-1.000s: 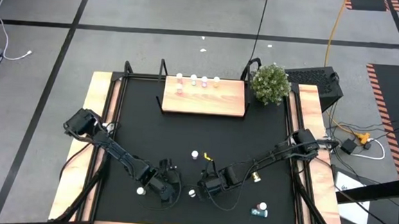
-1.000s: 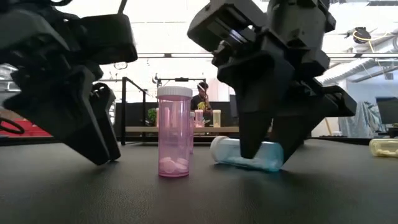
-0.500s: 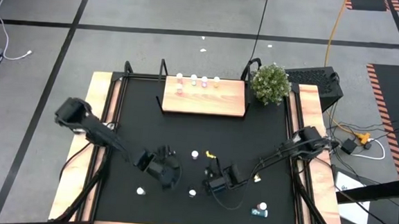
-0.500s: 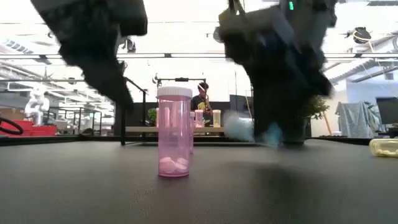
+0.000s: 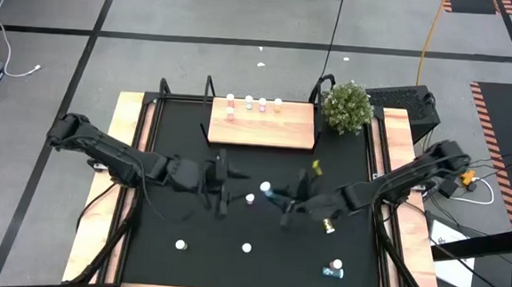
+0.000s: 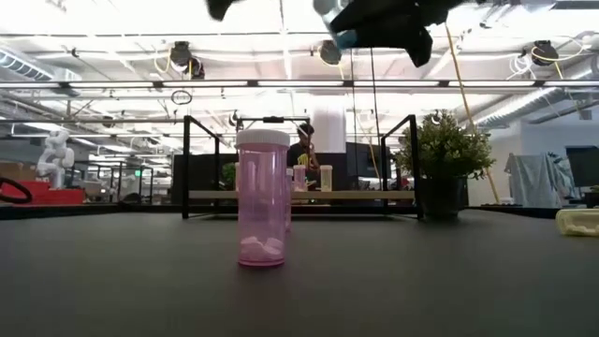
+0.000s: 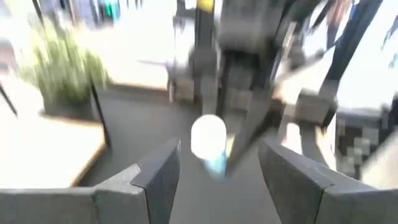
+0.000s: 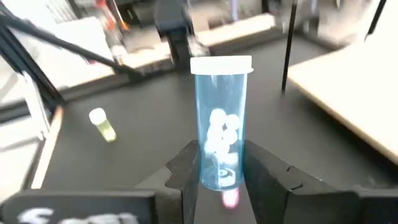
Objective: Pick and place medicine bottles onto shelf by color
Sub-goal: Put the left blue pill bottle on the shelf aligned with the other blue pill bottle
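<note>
A teal-blue medicine bottle (image 8: pixel 221 124) with a white cap is lifted off the black mat, with my right gripper (image 8: pixel 221 177) shut on it above mid-table (image 5: pixel 277 198). My left gripper (image 7: pixel 217 180) hovers open and empty just left of it (image 5: pixel 222 184), facing the bottle's cap (image 7: pixel 208 135). A pink bottle (image 6: pixel 262 201) stands upright on its base on the mat. The light-wood shelf (image 5: pixel 261 126) lies at the far side with several bottles (image 5: pixel 254 101) standing along its far edge. My right gripper pinches the blue bottle's base end (image 8: pixel 219 169) between its two fingers (image 8: pixel 186 171). The fingers come nearly level from the table's right. The bottle sticks out beyond the fingertips, its cap (image 8: pixel 221 64) toward the left gripper, clear of the mat.
Loose bottles are on the mat: one by mid-table (image 5: pixel 250 198), two near the front (image 5: pixel 179 244) (image 5: pixel 247 247), a yellow one (image 5: pixel 328 226) and two at the near right (image 5: pixel 334 269). A potted plant (image 5: pixel 346 104) stands right of the shelf. People and equipment show beyond the table.
Both grippers have risen from the mat and gone toward the far edge, tipping from pointing down to nearly level. My right gripper has taken the blue bottle, which lay on its side, and lifted it clear. The pink bottle has stayed put.
</note>
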Robot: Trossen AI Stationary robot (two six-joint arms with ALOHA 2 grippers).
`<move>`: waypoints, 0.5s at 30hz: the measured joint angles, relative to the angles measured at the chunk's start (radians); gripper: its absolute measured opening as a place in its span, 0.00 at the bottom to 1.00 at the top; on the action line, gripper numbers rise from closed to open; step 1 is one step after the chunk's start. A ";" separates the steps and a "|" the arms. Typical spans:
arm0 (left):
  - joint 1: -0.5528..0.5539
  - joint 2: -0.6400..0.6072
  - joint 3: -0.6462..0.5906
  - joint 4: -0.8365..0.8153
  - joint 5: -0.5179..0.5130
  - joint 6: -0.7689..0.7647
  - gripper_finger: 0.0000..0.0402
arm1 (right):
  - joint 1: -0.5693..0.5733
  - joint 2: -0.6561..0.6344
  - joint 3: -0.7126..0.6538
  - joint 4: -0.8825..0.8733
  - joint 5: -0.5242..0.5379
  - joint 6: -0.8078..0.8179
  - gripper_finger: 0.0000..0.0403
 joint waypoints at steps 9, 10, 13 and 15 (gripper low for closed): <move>0.113 0.085 -0.002 0.333 0.003 0.109 0.54 | -0.109 -0.165 -0.311 0.531 -0.139 -0.322 0.26; 0.125 0.106 -0.001 0.383 0.008 0.098 0.54 | -0.123 -0.171 -0.317 0.540 -0.158 -0.330 0.26; 0.143 0.149 0.023 0.453 0.010 0.088 0.54 | -0.156 -0.176 -0.323 0.543 -0.217 -0.371 0.26; 0.147 0.172 0.075 0.404 0.012 0.115 0.54 | -0.172 -0.182 -0.323 0.541 -0.261 -0.398 0.26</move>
